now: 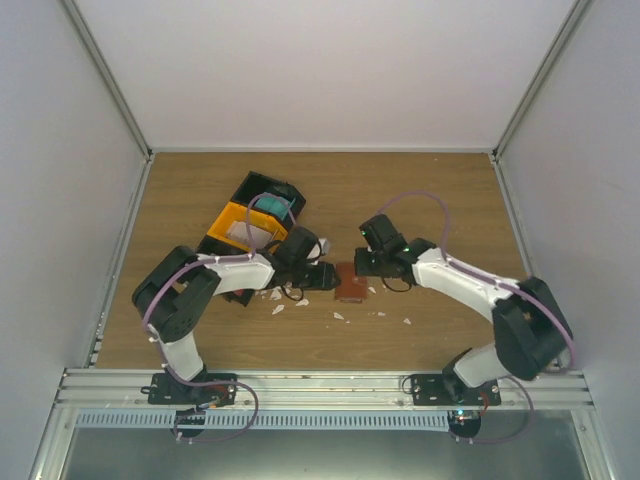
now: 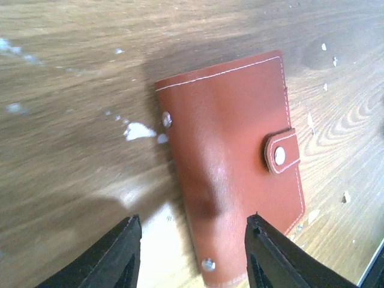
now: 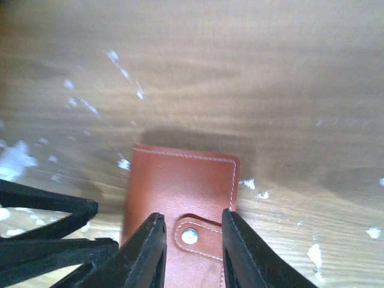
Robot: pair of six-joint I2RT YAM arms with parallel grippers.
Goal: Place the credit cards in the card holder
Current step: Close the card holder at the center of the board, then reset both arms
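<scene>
The card holder is a reddish-brown wallet lying flat on the table between both arms, its snap strap fastened. My left gripper stands open just above the holder's near edge, one finger over bare wood and one over the leather, with nothing held. My right gripper is open too, its fingertips on either side of the strap without pinching it. A teal credit card shows inside the black-and-orange tray, partly hidden by a cable.
White scraps litter the wood around the holder, seen also as white scraps beside its edge. The tray stands behind the left arm. The enclosure's white walls close off the left, right and back.
</scene>
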